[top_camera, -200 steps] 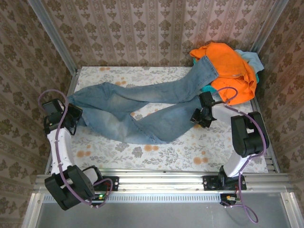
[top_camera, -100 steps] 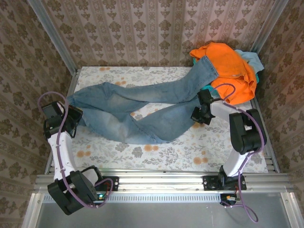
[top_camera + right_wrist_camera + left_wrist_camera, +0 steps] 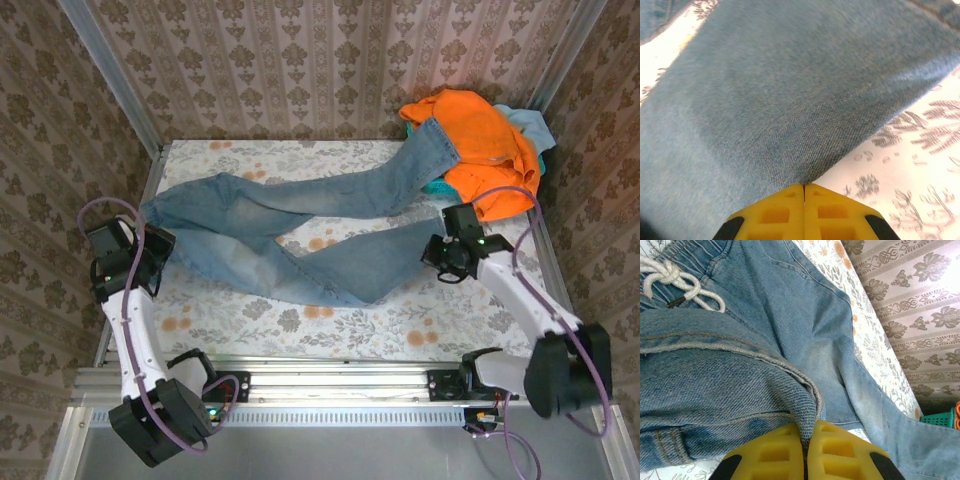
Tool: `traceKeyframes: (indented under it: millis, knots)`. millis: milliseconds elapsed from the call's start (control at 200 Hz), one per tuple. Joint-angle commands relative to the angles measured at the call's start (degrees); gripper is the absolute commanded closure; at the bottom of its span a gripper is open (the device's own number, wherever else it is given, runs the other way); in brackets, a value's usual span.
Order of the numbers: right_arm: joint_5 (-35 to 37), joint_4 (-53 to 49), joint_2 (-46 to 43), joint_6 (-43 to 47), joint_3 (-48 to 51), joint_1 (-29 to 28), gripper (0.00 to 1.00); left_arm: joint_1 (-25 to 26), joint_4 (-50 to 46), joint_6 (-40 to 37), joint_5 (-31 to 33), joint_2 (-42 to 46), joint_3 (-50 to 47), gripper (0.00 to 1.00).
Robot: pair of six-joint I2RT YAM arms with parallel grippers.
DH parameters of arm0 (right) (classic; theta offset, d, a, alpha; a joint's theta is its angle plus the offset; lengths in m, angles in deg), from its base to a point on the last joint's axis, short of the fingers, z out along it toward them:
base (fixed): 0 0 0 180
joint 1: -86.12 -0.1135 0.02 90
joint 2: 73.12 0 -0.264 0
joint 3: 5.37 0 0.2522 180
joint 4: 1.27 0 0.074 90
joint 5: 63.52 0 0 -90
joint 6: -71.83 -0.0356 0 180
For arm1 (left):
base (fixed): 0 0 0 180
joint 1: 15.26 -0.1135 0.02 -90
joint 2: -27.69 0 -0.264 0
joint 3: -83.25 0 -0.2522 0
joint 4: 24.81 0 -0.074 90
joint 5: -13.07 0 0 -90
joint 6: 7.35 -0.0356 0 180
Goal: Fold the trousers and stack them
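Faded jeans [image 3: 300,240], spread over the floral table [image 3: 420,320] seen from above, are pinched by the left gripper [image 3: 805,434] near the wrist-view white drawstring [image 3: 671,276] and by the right gripper [image 3: 804,190] at a leg's edge.

Faded light-blue trousers [image 3: 300,225]; orange garment [image 3: 485,145]; floral table [image 3: 250,315]; yellow pincer fingers [image 3: 805,215].

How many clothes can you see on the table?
3. The trousers lie stretched across the table, the orange garment is heaped in the far right corner, and a pale turquoise cloth peeks out behind it. More may be hidden under that heap.
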Motion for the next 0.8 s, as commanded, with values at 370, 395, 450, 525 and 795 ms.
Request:
traceKeyframes:
  millis: [370,395,450,525,795]
  knots:
    - [-8.55,-6.58,-10.15,0.50,-20.30,-4.81,1.00,3.32,1.78,2.42,-1.27,-1.30,10.85,1.00]
    - [-9.55,-5.62,-7.51,1.09,-21.47,-4.63,1.00,3.69,2.50,2.48,-0.74,-2.45,11.09,1.00]
    - [-10.64,-3.54,-0.08,2.49,-23.63,-4.22,1.00,4.59,3.63,2.83,0.15,-5.79,11.69,1.00]
    - [-13.27,-1.04,11.66,2.37,-26.08,-1.89,1.00,5.54,6.25,3.77,0.50,-11.02,12.55,1.00]
    - [-14.36,-0.01,51.67,-1.99,-51.15,6.71,0.71,8.18,11.27,4.77,3.19,-27.33,18.65,1.00]
